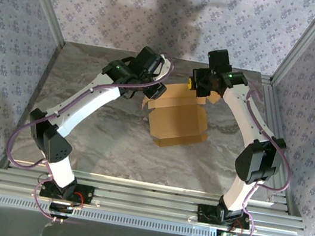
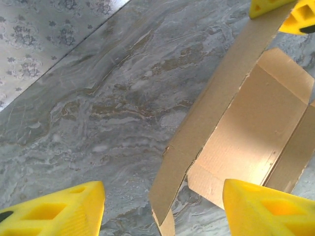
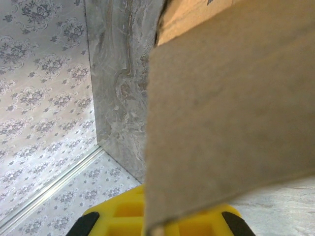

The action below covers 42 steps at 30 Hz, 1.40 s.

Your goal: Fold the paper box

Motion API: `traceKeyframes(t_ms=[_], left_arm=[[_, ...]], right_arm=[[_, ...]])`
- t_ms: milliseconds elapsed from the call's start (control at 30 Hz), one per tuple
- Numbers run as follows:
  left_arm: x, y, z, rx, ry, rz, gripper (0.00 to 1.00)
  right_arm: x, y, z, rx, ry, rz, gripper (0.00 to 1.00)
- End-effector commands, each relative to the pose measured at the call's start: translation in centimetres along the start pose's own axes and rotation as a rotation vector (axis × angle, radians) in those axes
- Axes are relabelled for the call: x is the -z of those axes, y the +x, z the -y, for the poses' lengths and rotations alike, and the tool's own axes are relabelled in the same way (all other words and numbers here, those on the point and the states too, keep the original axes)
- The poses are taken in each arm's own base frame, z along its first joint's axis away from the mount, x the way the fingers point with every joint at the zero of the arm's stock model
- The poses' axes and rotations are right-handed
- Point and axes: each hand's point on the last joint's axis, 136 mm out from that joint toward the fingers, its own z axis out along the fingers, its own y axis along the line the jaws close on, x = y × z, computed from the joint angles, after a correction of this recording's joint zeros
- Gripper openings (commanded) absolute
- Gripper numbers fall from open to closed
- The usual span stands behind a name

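Paper box [image 1: 178,121] sits on the grey marbled table [image 1: 111,140], about mid-table and a bit right of centre. It's part-folded: a flat tan face on the near side, loose flaps at the far end. Both arms reach in over that far end.

Left gripper [image 1: 155,90] is just left of the box's far-left corner. In its wrist view the left gripper [image 2: 162,191] is wide open, with yellow fingers [image 2: 54,211] spread to either side of the frame. A long flap [image 2: 211,113] stands on edge and runs through the gap between them. It touches neither finger, so we read nothing held. An inner panel of the box [image 2: 251,137] shows right of that flap.

Right gripper [image 1: 202,88] is at the far edge of the box. From the left wrist we see the right gripper [image 2: 283,12] with one yellow tip on each side of the flap's far end, closed onto it. In the right wrist view the cardboard [image 3: 231,108] lies right across the yellow finger [image 3: 123,211] and hides the rest of the pinch. Table [image 3: 118,88] and floral wall [image 3: 39,73] are behind it.
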Motion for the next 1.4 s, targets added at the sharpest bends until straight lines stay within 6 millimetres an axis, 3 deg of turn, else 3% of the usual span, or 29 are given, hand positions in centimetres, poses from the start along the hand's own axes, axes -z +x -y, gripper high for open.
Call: traceKeyframes(t_ms=[0, 200, 367, 433, 500, 633, 800, 1067, 1133, 1233, 1367], left_arm=[[-1.2, 0.2, 0.1, -0.012, -0.021, -0.029, 0.55], [-2.2, 0.8, 0.0, 0.035, -0.041, -0.083, 0.35], [-1.7, 0.4, -0.7, 0.097, -0.077, -0.065, 0.13], [-1.4, 0.2, -1.1, 0.142, -0.108, -0.061, 0.10], [-0.7, -0.8, -1.3, 0.191, -0.114, -0.044, 0.15], [-0.8, -1.2, -0.8, 0.264, -0.100, -0.065, 0.36], [-1.5, -0.7, -0.1, 0.270, -0.080, -0.126, 0.29], [-1.4, -0.5, -0.2, 0.262, -0.075, -0.137, 0.30], [-1.4, -0.3, -0.4, 0.257, -0.089, -0.144, 0.35], [-1.1, -0.2, -1.0, 0.248, -0.114, -0.137, 0.51], [-0.7, -0.3, -1.7, 0.230, -0.117, -0.128, 0.57]], right_arm=[[1.8, 0.4, -0.2, -0.001, -0.019, -0.007, 0.00], [1.9, 0.3, -0.3, -0.010, -0.031, -0.004, 0.00], [1.9, 0.4, -0.2, -0.009, -0.033, 0.001, 0.00], [1.6, 0.4, 0.0, -0.012, -0.030, 0.003, 0.00], [1.3, 0.7, 0.2, -0.016, -0.028, -0.004, 0.00], [0.7, 1.0, 0.5, -0.024, -0.020, -0.004, 0.00], [0.6, 1.0, 0.3, -0.034, -0.029, -0.003, 0.00], [0.5, 0.8, 0.3, -0.049, -0.031, -0.002, 0.00], [0.4, 0.8, 0.3, -0.054, -0.033, -0.006, 0.00], [0.4, 0.7, 0.3, -0.057, -0.032, -0.007, 0.00], [0.4, 0.7, 0.3, -0.058, -0.031, -0.006, 0.00]])
